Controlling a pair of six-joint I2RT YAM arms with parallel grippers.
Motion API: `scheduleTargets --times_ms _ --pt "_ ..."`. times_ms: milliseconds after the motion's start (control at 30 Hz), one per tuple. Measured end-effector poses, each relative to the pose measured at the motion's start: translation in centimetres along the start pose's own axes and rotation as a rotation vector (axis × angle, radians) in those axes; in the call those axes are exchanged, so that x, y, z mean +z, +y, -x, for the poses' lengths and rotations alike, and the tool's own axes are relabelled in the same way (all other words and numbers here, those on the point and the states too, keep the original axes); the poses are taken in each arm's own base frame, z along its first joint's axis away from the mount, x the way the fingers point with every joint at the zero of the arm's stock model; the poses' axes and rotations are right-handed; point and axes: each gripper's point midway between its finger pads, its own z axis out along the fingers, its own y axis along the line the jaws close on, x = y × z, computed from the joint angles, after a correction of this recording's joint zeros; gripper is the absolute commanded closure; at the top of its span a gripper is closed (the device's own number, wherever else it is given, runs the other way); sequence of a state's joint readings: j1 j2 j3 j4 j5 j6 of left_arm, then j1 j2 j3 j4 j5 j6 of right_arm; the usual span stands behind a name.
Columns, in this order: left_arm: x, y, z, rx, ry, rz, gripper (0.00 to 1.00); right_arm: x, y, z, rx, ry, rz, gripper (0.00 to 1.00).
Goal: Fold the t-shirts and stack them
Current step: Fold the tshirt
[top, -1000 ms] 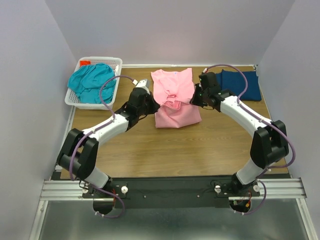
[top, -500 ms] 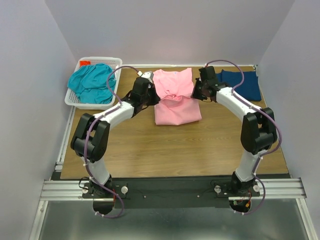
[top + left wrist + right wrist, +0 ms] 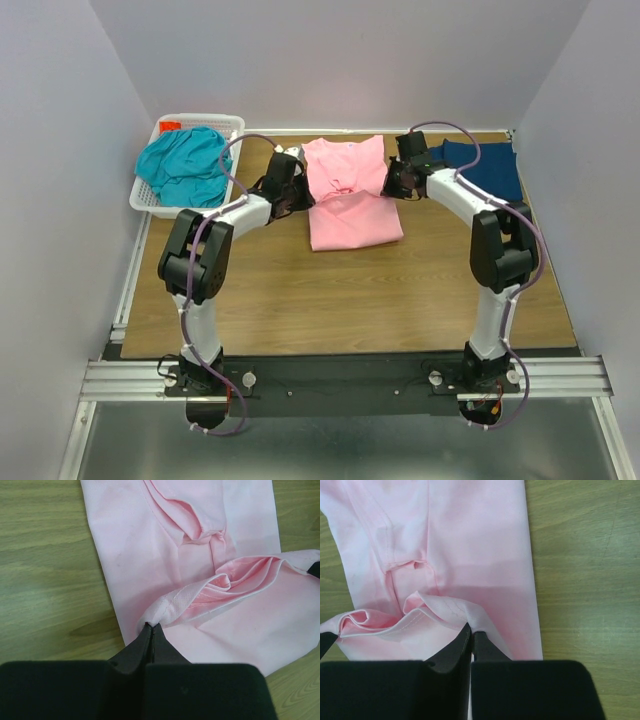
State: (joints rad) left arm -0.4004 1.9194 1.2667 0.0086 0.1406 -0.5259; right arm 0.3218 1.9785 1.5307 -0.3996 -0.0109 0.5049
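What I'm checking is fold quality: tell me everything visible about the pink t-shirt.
The pink t-shirt is soft, light pink cotton-like cloth with stitched hems, lying on the wooden table, partly folded. The left hand and right hand, both shut, pinch the two ends of a raised edge that sags in wrinkles across its middle.

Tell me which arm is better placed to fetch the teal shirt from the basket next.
Left, probably. The left gripper pinches the pink shirt on the basket side, nearer the teal shirt; the right gripper pinches its opposite edge.
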Motion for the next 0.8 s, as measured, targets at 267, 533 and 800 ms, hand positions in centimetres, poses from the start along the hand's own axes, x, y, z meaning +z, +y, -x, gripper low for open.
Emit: scheduleTargets --times_ms 267,533,800 --pt "1.0 -0.2 0.4 0.015 0.011 -0.022 1.0 2.0 -1.1 -0.1 0.02 0.02 -0.021 0.85" --pt "1.3 -0.3 1.9 0.034 0.014 -0.014 0.02 2.8 -1.3 0.7 0.032 0.014 -0.021 0.0" --pt "-0.4 -1.6 3.7 0.043 -0.008 -0.035 0.02 -1.7 0.7 1.6 0.018 -0.02 0.091 0.0"
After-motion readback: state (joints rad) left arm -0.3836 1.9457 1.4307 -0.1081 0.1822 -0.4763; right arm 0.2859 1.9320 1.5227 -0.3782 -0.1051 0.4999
